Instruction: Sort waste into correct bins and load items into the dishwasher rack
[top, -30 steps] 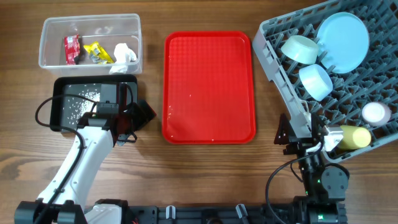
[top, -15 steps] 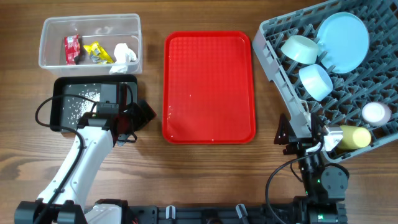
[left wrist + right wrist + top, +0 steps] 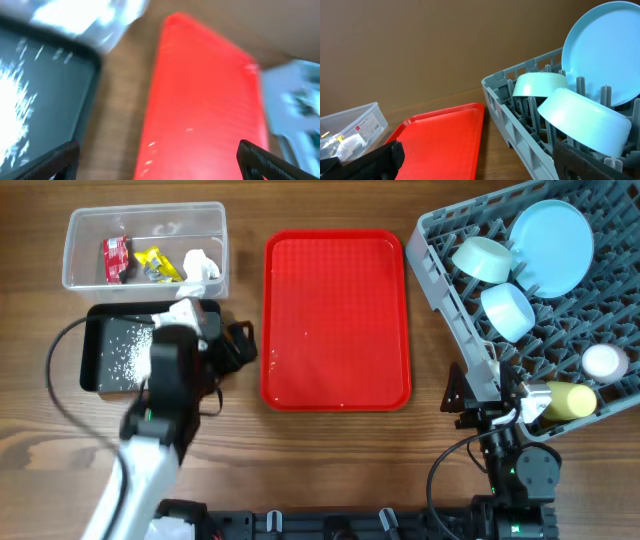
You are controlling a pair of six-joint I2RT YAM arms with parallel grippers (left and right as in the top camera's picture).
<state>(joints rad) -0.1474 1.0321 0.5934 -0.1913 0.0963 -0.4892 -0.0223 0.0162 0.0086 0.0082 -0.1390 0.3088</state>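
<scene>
Left tool (image 3: 236, 346) wide open, empty; shallow black rectangular tray (image 3: 92, 376), white grains (image 3: 125, 358) scattered inside, just to its left. Right tool (image 3: 485, 396) wide open, empty, beside grey pegged plastic rack (image 3: 436, 266).

Wooden table (image 3: 330, 450) was brown, grain-streaked. Centre: flat red plastic tray (image 3: 336, 320). Far left: clear plastic rectangular tub (image 3: 145, 216) held a small red wrapper (image 3: 116, 259), small yellow wrapper (image 3: 155, 265) and crumpled white tissue (image 3: 202, 265). Nearer: black rectangular tray (image 3: 88, 360), speckled with loose white grains (image 3: 125, 352). Right: grey plastic lattice crate (image 3: 440, 270) held a pale blue round plate (image 3: 551, 246), pale blue bowls (image 3: 483, 258), small white cup (image 3: 604, 363) and small yellow cup (image 3: 570, 400).
</scene>
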